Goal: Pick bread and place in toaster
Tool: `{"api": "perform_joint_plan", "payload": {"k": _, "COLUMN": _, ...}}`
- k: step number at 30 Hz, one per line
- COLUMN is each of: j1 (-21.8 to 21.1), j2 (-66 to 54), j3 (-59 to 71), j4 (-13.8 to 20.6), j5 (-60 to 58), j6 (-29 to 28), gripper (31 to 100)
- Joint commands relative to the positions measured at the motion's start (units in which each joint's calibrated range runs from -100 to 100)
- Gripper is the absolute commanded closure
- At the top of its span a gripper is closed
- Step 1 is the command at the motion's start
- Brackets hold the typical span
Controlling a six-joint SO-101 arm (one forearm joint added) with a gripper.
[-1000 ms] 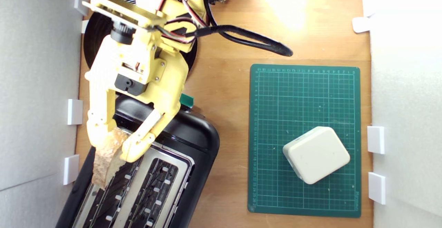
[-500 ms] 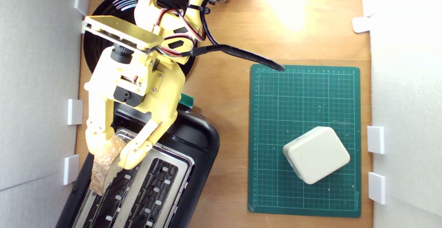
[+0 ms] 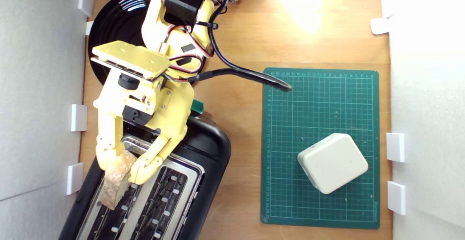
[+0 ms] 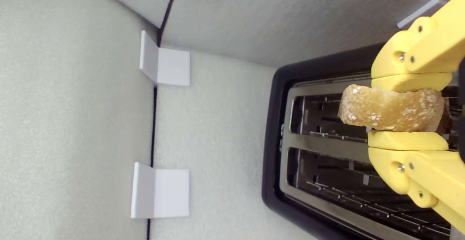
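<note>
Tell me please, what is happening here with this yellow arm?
The arm's gripper is shut on a piece of bread and holds it over the toaster, above the slot nearer the exterior view's left. In the wrist view the bread is pinched between both fingers and lies along that slot; it is not yet inside. Both slots look empty. A black plate lies behind the arm, and a cream block sits on a green mat, untouched.
</note>
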State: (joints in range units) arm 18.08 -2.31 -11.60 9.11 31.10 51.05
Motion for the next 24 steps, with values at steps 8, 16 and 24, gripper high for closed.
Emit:
{"api": "perform_joint_plan", "payload": {"k": 8, "j1": -0.4, "j2": 3.5, "j3": -5.5, "j4": 0.6, "j5": -2.7, "j6": 0.2, "gripper": 77.4}}
{"api": "perform_joint_plan", "payload": {"k": 16, "j1": -0.4, "j2": 7.9, "j3": -8.1, "j4": 0.8, "j5": -2.7, "j6": 0.2, "gripper": 76.9}}
{"api": "perform_joint_plan", "payload": {"k": 24, "j1": -0.4, "j2": 8.3, "j3": -8.1, "j4": 0.4, "j5": -2.7, "j6": 0.2, "gripper": 71.4}}
